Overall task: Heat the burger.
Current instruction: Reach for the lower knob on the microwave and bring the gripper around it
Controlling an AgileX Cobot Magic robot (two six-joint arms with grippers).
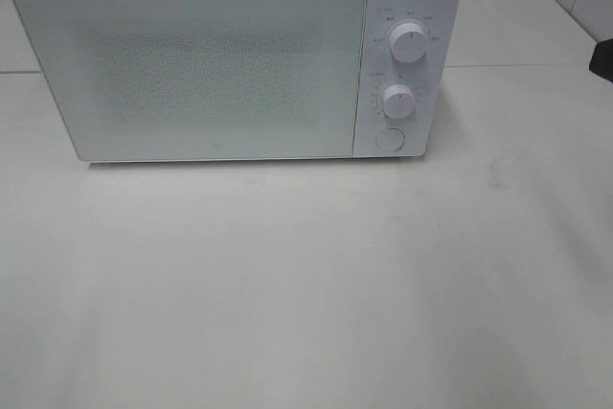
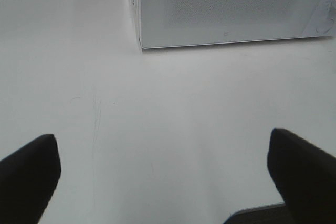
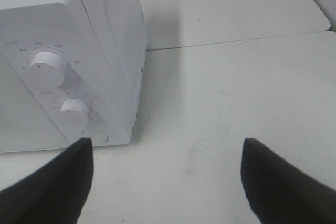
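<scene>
Upper left in the high view, we see the microwave (image 1: 235, 55), door (image 1: 144, 102) shut, dials (image 1: 407, 42) at its right. No burger shows anywhere; perhaps it sits inside, so we cannot judge progress. Our left gripper (image 2: 163, 145) and right gripper (image 3: 167, 148) gape, empty.

Closed microwave (image 1: 192, 64) blocks the back; table (image 1: 306, 284) ahead lies open

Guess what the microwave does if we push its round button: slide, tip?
Tipping looks unlikely: the microwave is a wide, low box flat on the table. The surface looks smooth, so a hard push on the button might slide it back.
</scene>
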